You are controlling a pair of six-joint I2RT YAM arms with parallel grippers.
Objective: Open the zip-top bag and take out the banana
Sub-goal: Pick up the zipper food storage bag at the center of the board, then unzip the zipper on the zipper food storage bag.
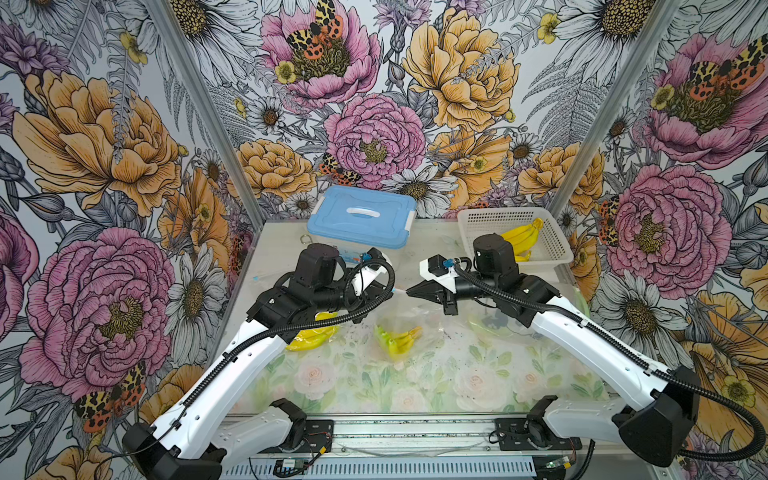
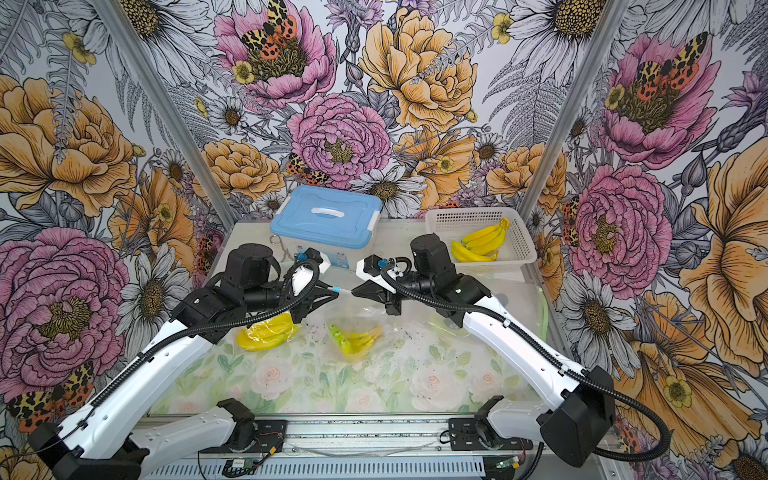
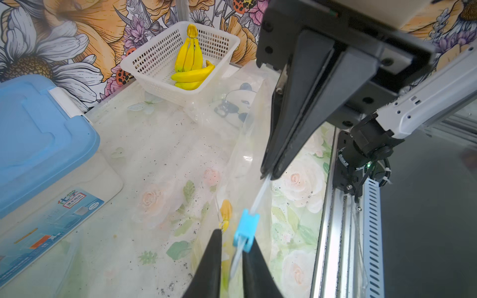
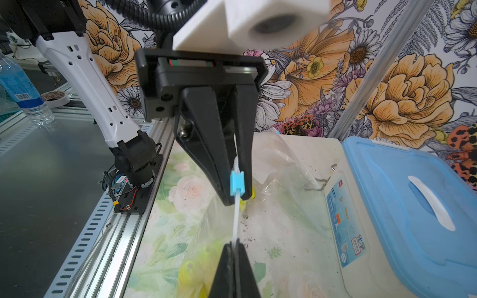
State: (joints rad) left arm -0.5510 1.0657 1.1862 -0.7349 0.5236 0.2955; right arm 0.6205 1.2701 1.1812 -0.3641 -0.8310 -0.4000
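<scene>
The left gripper (image 4: 233, 200) has its jaws slightly open and closing around the zip track (image 3: 260, 196) of the zip-top bag (image 1: 432, 324), right at the blue slider (image 3: 246, 229), which sits at their tips. Facing it, the right gripper (image 3: 268, 175) has its jaws pinched flat on the same track a little further along. The short stretch of track between them runs straight above the tabletop (image 1: 374, 386).

The clear bag hangs below this stretch. The banana (image 1: 400, 338), a small yellow-green bunch, lies low in the bag, at or just above the tabletop between the two arms.

The film looks thin, limp and slippery, so it would likely slide or stretch under a pull. The stiffer track and the hard slider are the better places to hold it. The bunch looks light and rigid, and it would be easiest to take by its stem end once the mouth gapes.

Further out, another bagged banana (image 1: 309, 336) lies under the left arm. At the back are a blue-lidded storage box (image 1: 361, 216) and a white basket (image 1: 478, 220) holding more bananas.
</scene>
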